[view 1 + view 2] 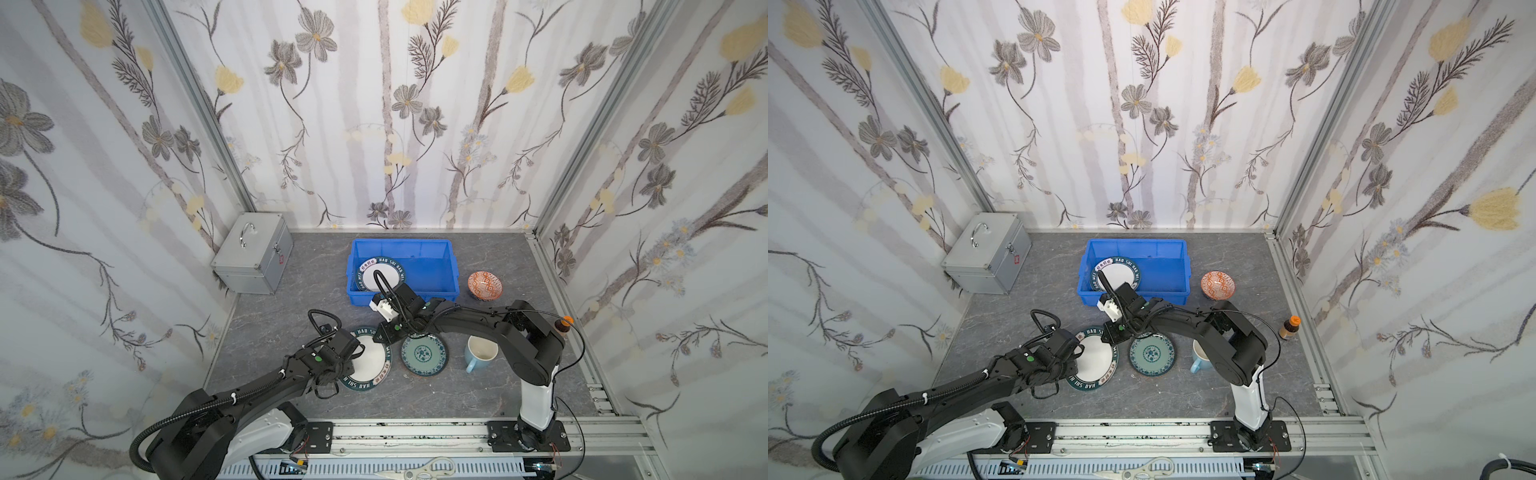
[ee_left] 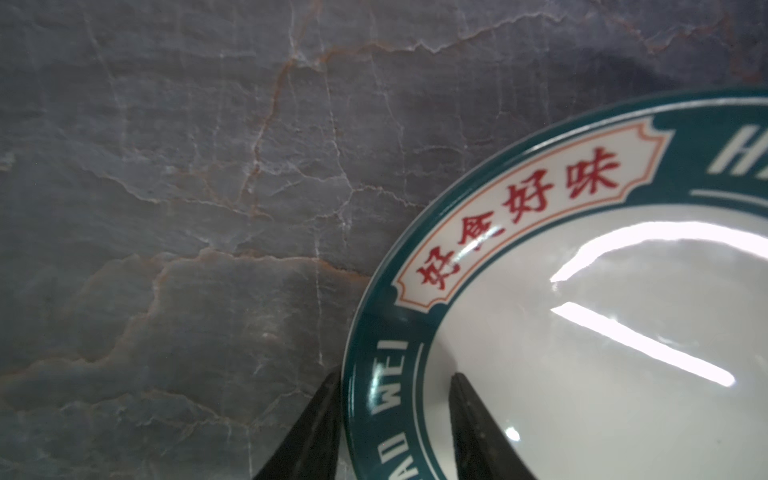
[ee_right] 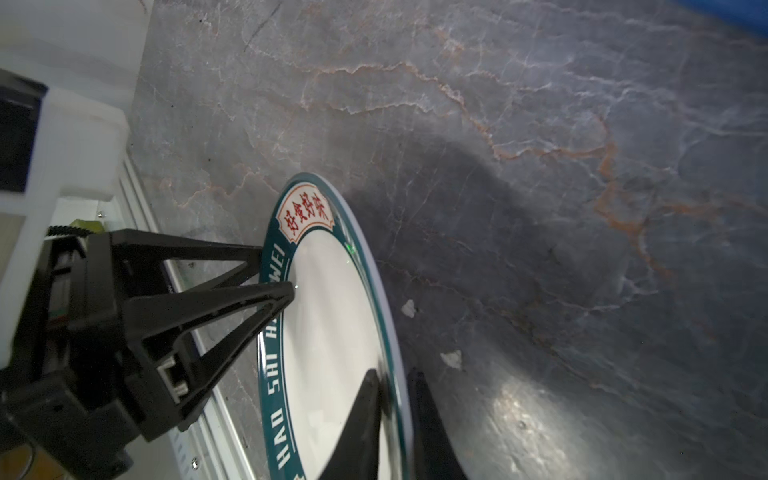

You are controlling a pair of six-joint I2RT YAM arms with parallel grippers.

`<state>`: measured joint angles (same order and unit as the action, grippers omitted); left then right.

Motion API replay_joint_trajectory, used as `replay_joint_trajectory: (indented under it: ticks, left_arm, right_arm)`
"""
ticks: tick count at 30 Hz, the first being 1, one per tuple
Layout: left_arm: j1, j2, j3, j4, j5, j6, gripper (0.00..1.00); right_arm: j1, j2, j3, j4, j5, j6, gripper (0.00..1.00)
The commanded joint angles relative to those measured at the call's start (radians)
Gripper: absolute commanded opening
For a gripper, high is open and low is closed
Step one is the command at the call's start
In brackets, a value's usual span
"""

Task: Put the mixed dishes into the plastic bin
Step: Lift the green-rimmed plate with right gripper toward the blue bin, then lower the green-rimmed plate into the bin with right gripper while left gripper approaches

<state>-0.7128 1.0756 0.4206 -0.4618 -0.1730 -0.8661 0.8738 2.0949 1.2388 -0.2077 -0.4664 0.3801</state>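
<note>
My left gripper (image 1: 352, 360) and right gripper (image 1: 384, 337) sit at opposite edges of the lettered plate (image 1: 374, 365) on the grey table (image 1: 270, 324), with the teal plate (image 1: 424, 355) just beside it. 1 matching dish (image 1: 384, 272) lies inside the blue bin (image 1: 415, 249).

Two lettered-rim plates (image 1: 372, 361) (image 1: 397, 272) and one teal patterned plate (image 1: 424, 357). One orange-patterned bowl (image 1: 485, 284), one mug (image 1: 481, 353). One blue bin (image 1: 428, 270), one metal case (image 1: 249, 253).

Lettered plate (image 2: 582, 374) partly out of frame

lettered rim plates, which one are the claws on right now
The lettered plate lying beside the teal plate: the right claw pinches its rim, the left claw straddles it. Its twin sits in the blue bin.
</note>
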Motion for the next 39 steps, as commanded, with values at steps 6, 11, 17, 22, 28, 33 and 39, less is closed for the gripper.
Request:
replay_joint_trajectory:
  ticks: [6, 11, 17, 22, 28, 33, 39]
  left_arm:
    - [0.003, -0.086, 0.048, -0.1, -0.047, 0.025, 1.0]
    - [0.009, -0.158, 0.075, -0.156, -0.071, 0.026, 1.0]
    - [0.019, -0.259, 0.11, -0.242, -0.1, 0.034, 1.0]
    - [0.032, -0.309, 0.165, -0.308, -0.122, 0.06, 1.0]
    - [0.064, -0.266, 0.269, -0.335, -0.112, 0.129, 1.0]
    - [0.106, -0.195, 0.407, -0.333, -0.098, 0.204, 1.0]
    - [0.164, -0.061, 0.562, -0.293, -0.054, 0.283, 1.0]
  right_arm:
    - [-0.032, -0.025, 0.041, -0.078, -0.028, -0.036, 0.08]
    - [-0.038, -0.048, 0.054, -0.084, -0.058, -0.032, 0.08]
    - [-0.077, -0.087, 0.082, -0.096, -0.098, -0.027, 0.08]
    - [-0.093, -0.112, 0.14, -0.127, -0.112, -0.033, 0.08]
    - [-0.15, -0.115, 0.243, -0.172, -0.112, -0.04, 0.08]
    - [-0.222, -0.091, 0.355, -0.209, -0.107, -0.051, 0.09]
    - [-0.32, -0.005, 0.505, -0.223, -0.109, -0.052, 0.09]
